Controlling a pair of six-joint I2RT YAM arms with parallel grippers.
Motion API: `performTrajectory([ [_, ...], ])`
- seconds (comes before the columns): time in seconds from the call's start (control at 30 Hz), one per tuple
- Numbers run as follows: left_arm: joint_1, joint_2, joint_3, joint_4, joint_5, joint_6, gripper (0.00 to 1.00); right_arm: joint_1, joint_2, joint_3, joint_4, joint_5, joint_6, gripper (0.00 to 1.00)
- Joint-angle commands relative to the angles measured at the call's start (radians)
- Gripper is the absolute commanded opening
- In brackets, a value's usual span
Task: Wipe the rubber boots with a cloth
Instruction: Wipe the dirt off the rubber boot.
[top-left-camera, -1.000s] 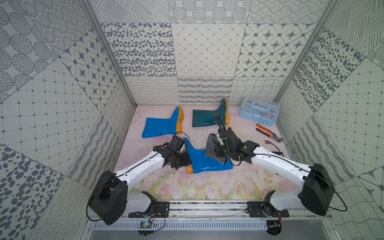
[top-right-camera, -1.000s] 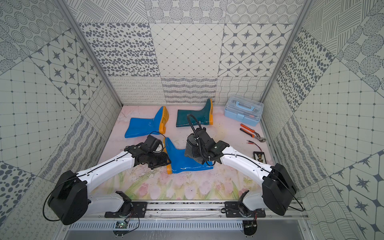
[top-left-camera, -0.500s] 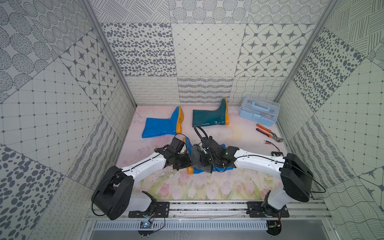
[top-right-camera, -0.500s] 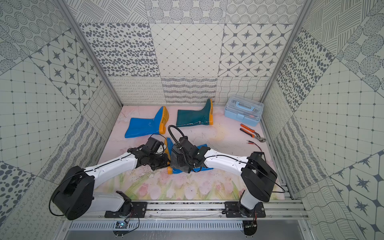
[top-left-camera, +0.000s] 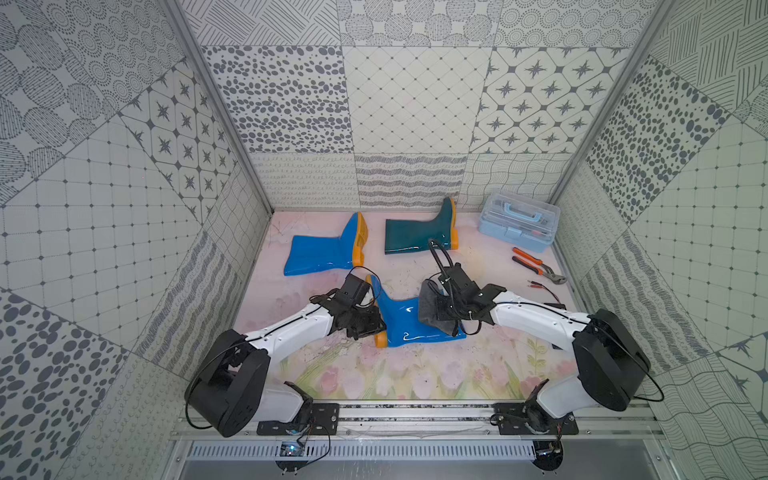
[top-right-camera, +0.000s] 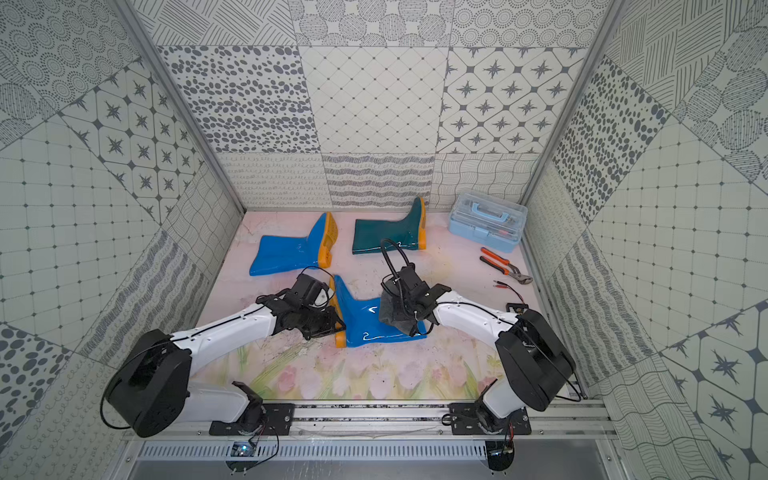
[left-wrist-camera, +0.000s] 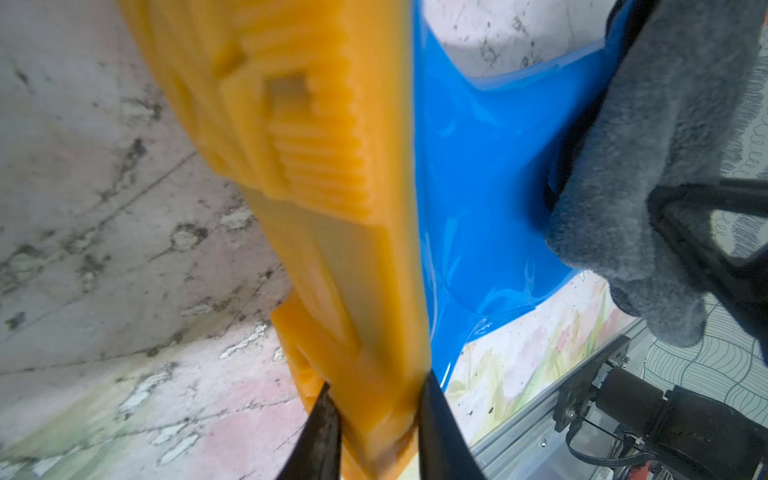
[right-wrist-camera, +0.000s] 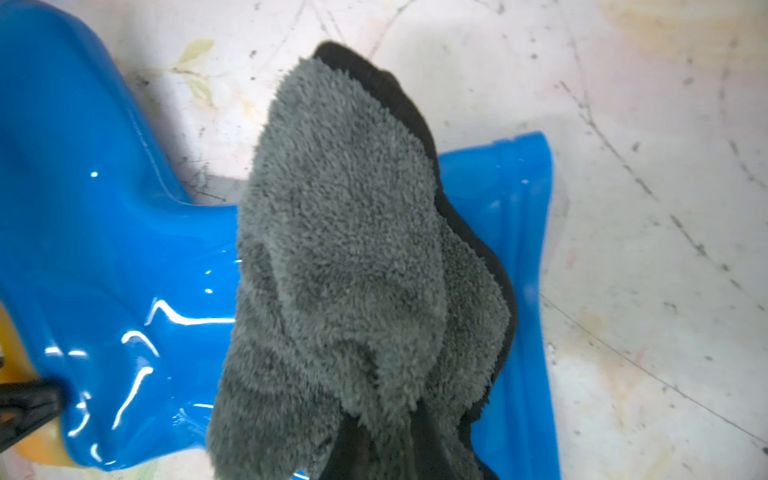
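Note:
A bright blue rubber boot lies on its side mid-floor, its orange sole turned left. My left gripper is shut on the heel end of that sole. My right gripper is shut on the fluffy dark grey cloth, which is pressed onto the boot's shaft; its fingers are buried in the cloth. A second blue boot and a dark teal boot lie farther back.
A light blue toolbox stands at the back right. Orange-handled pliers and thin red and black leads lie along the right wall. Patterned walls close in the floor on three sides; a rail runs along the front.
My right gripper swept the cloth left along the boot toward the foot, then back right onto the shaft. My left gripper closed on the sole.

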Motion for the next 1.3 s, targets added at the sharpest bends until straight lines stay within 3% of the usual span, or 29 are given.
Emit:
performTrajectory([
  [0.0,-0.002,0.055,-0.031,-0.001,-0.063,0.009,0.0,0.076,0.141,0.164,0.054,-0.075,-0.025,0.0],
  [0.13,-0.002,0.052,-0.029,-0.006,-0.07,0.006,0.0,0.146,0.323,0.369,0.085,-0.189,0.006,0.0],
  [0.27,-0.002,0.041,-0.029,-0.022,-0.086,0.009,0.0,0.112,0.412,0.448,0.073,-0.259,0.018,0.0],
  [0.43,-0.001,0.021,-0.037,-0.031,-0.1,0.01,0.0,-0.021,0.35,0.306,0.057,-0.32,0.003,0.0],
  [0.67,-0.002,0.022,-0.036,-0.04,-0.111,0.021,0.0,-0.205,0.195,0.208,-0.126,-0.263,-0.125,0.0],
  [0.8,-0.001,0.031,-0.029,-0.033,-0.101,0.02,0.0,-0.186,0.208,0.263,-0.099,-0.346,-0.089,0.0],
  [1.07,-0.002,0.042,-0.017,-0.029,-0.103,0.012,0.0,0.02,0.389,0.497,0.006,-0.436,0.033,0.0],
  [1.27,-0.002,0.028,-0.015,-0.044,-0.106,0.015,0.0,-0.09,0.372,0.329,0.135,-0.469,0.087,0.0],
])
